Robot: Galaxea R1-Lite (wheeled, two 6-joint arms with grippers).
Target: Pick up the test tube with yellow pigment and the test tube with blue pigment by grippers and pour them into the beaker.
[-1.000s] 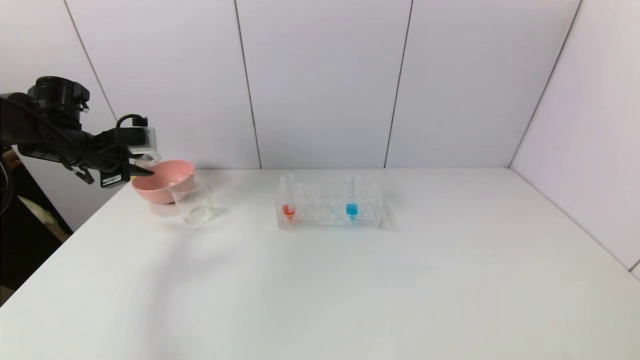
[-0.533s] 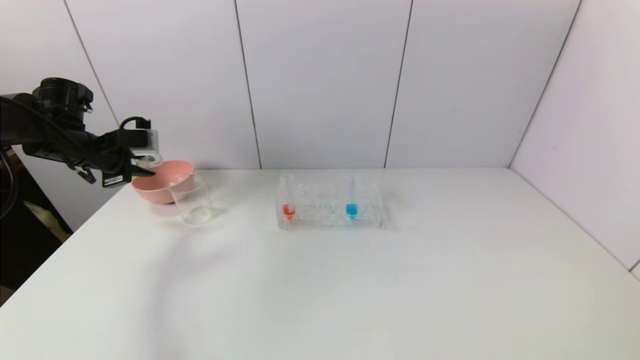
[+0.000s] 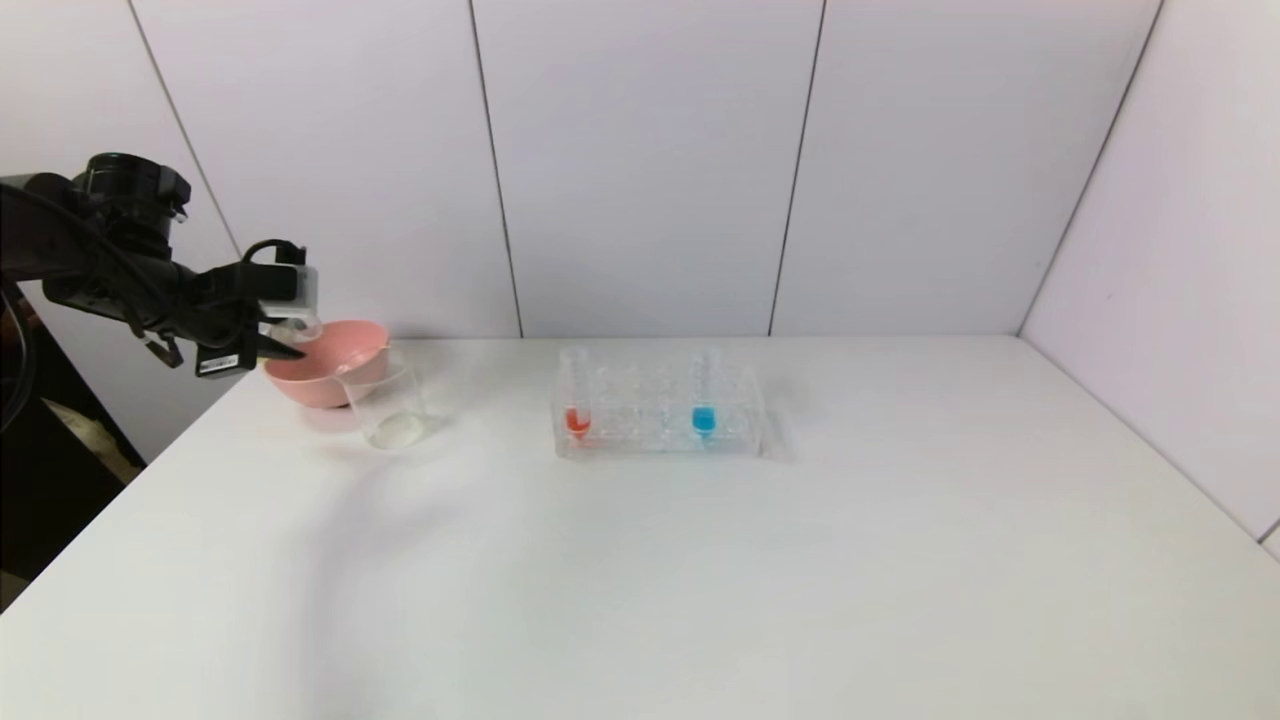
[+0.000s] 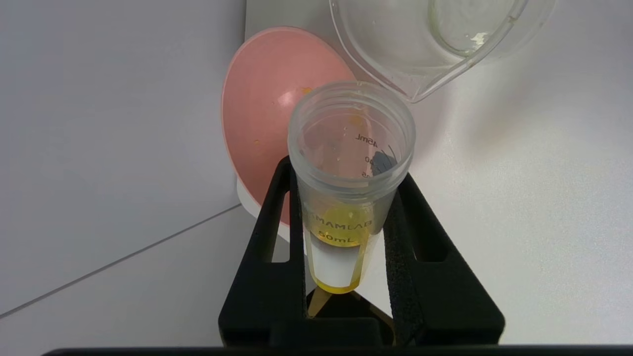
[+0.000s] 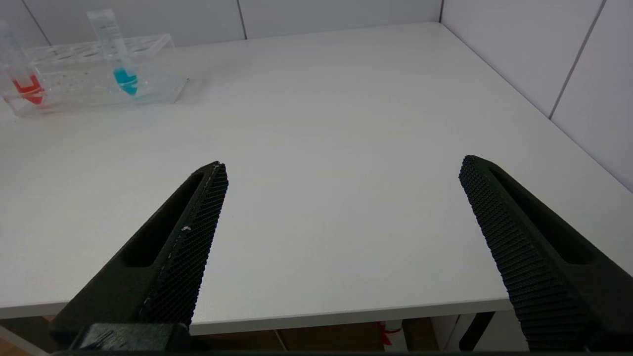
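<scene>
A white tabletop [image 3: 700,560] fills the scene beneath grey wall panels. At its centre, toward 12 o'clock, stands a clear rack [image 3: 660,412] holding the blue tube [image 3: 704,400] upright on its 3 o'clock side and a red tube [image 3: 576,398] upright at its 9 o'clock end. Toward 10 o'clock on the tabletop sits a pink bowl [image 3: 330,365], with the beaker [image 3: 385,405] just beside it on the near side, its base showing only a pale film. The left claw [image 3: 285,338] hangs over the bowl's 9 o'clock rim, clamped tight on the yellow tube [image 4: 346,198]; the wrist view shows the tube tipped mouth-forward, its open mouth above the bowl and just short of the beaker's pouring lip, with yellow liquid pooled low between the two black fingers [image 4: 277,247]. The right claw [image 5: 341,232] waits off the tabletop's near edge at about 5 o'clock, spread wide and empty, out of the head view.
</scene>
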